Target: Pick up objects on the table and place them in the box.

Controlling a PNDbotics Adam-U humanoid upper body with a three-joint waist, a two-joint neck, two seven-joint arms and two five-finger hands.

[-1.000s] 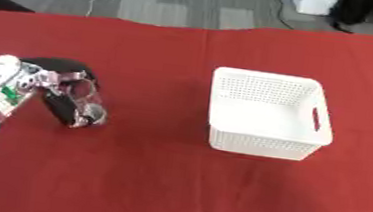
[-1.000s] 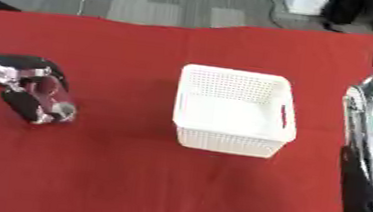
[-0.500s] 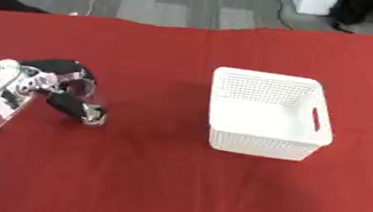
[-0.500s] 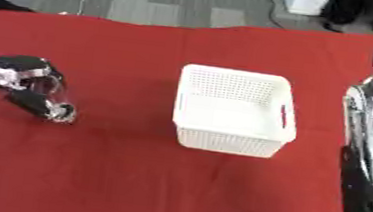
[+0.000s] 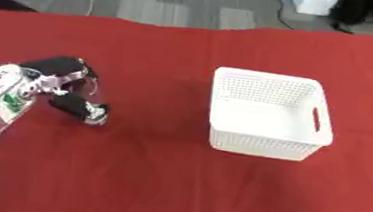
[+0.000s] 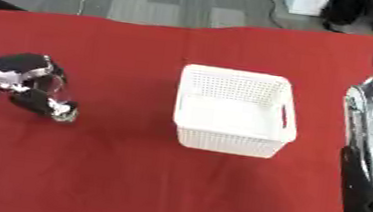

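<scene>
Left hand (image 5: 62, 86) curled around a small clear object (image 5: 92, 113), low on the red surface (image 5: 155, 185); white box (image 5: 267, 112) well to its right, looks empty; right hand's fingers can't be seen.

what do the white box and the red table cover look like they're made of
The white box looks like moulded plastic, matte: perforated lattice walls and a cut-out handle slot. The red table cover looks like cloth, probably felt-like: flat, no shine, wavy far edge.
</scene>
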